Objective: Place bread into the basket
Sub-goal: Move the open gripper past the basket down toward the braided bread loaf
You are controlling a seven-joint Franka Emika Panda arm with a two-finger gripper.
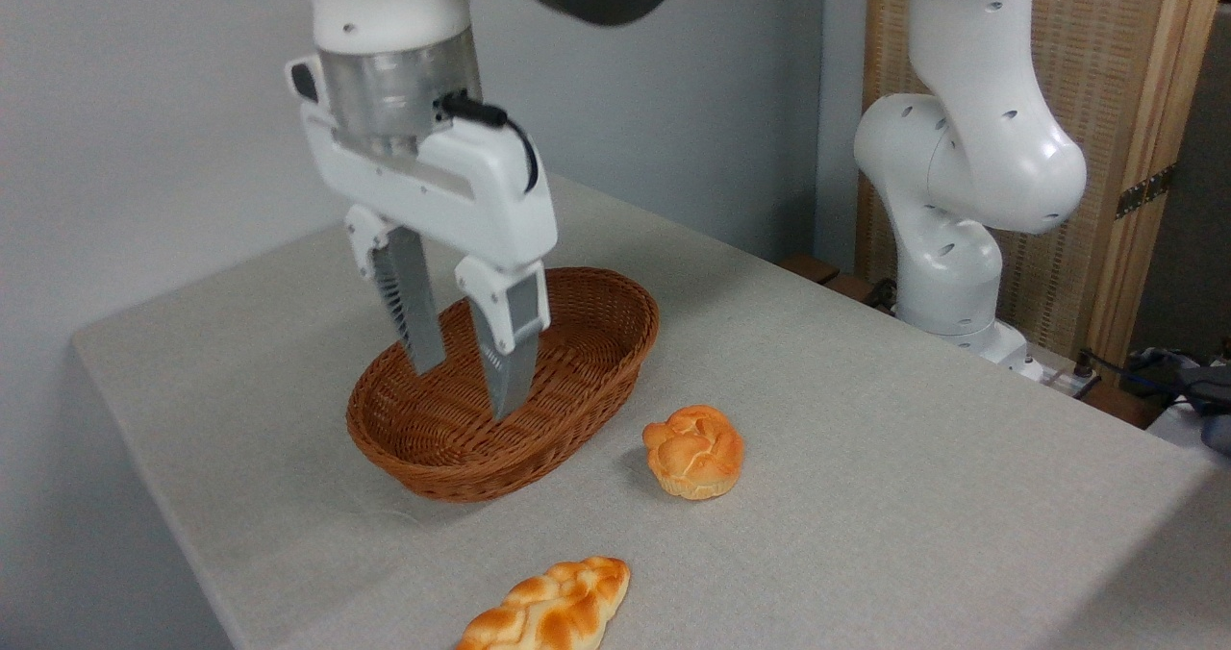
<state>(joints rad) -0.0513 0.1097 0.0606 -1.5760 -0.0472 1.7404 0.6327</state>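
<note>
- The bread [548,612], a flat braided loaf in golden-orange with paler edges, is shown lying on the bench [866,419] near the front edge, partly cut off by the lower border of the view.
- The basket [587,381], an oval of reddish-brown wicker, is seen farther back on the bench, well apart from the loaf, and no item is visible inside it.
- A round knotted bun [694,451] is placed just to the right of the basket, between basket and loaf in depth.
- The tool [466,381] is held upright above the bench in front of the basket; its two fingers [409,309] are spread apart and nothing is gripped between them.
- The white arm base [952,246] is mounted at the right rear corner of the bench.
</note>
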